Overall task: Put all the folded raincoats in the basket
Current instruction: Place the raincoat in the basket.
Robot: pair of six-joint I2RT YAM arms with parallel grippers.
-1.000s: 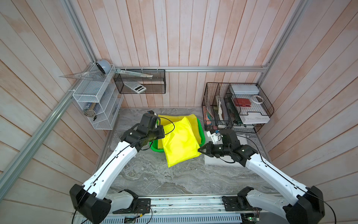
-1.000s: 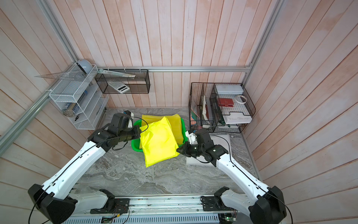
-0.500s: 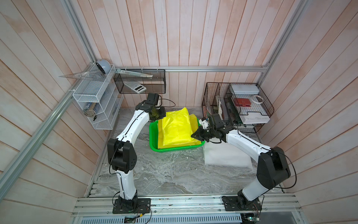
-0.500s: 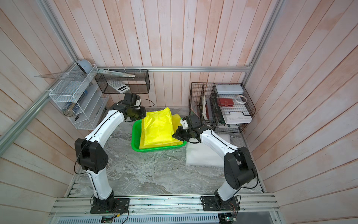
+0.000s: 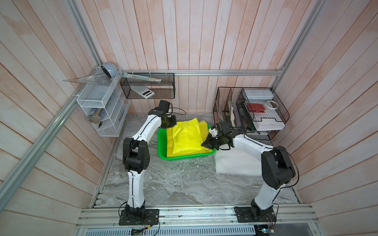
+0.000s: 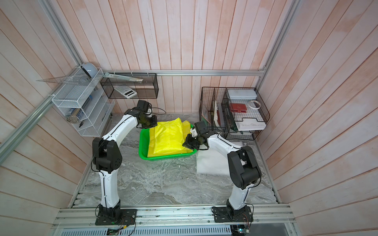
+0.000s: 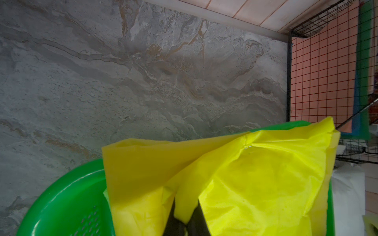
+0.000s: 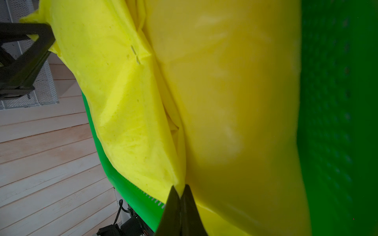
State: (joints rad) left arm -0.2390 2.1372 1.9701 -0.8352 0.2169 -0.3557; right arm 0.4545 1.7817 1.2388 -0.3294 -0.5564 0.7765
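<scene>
Marble desk (image 5: 184,183), plank walls. Folded raincoat (image 5: 186,139) lies inside the basket (image 5: 161,143), one corner sticking over basket's rim. Left fingers (image 7: 185,228) and right fingers (image 8: 181,208) each clamped on a raincoat edge. Placement looks done; remaining: let go, back out.

Pinkish plank walls (image 5: 184,40) enclose a grey marbled floor (image 5: 173,183), with a white wire shelf (image 5: 96,96) and black wire organisers (image 5: 224,102).

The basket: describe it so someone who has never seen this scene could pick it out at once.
On the grey marbled table, look near the middle of the back wall. The basket sits there, holding the yellow raincoat. Unlike the black wire rack beside it, it is bright green perforated plastic.
</scene>
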